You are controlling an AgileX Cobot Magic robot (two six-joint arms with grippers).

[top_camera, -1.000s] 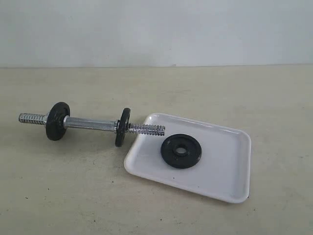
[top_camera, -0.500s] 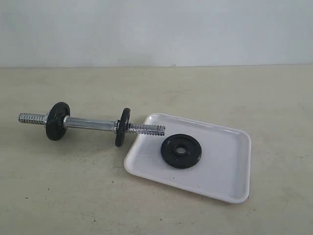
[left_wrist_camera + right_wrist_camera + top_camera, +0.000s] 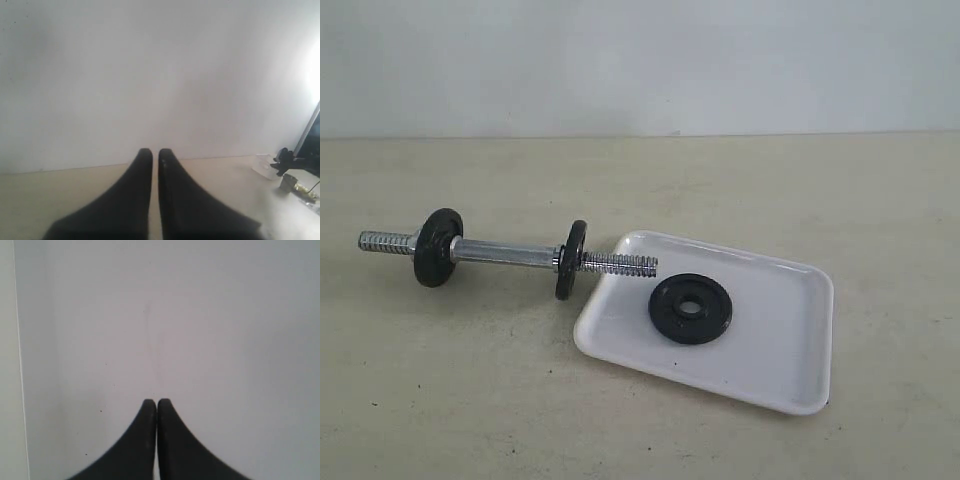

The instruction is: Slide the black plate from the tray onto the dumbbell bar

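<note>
In the tray [image 3: 772, 345] lies the black plate [image 3: 690, 308], left end effector [image 3: 155, 152] and right end effector [image 3: 157, 402] closed.

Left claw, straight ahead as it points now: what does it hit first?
Likely the white wall: the left claw aims across the table toward it, with nothing between in its wrist view. Depth unclear.

We find the tray [image 3: 770, 345] right of the desk's [image 3: 470, 400] middle, with the plate [image 3: 690, 308] flat in its left half. The dumbbell bar [image 3: 505, 252] lies toward the left edge, carrying two discs [image 3: 439, 247] [image 3: 571, 260], its right end over the tray's rim.
</note>
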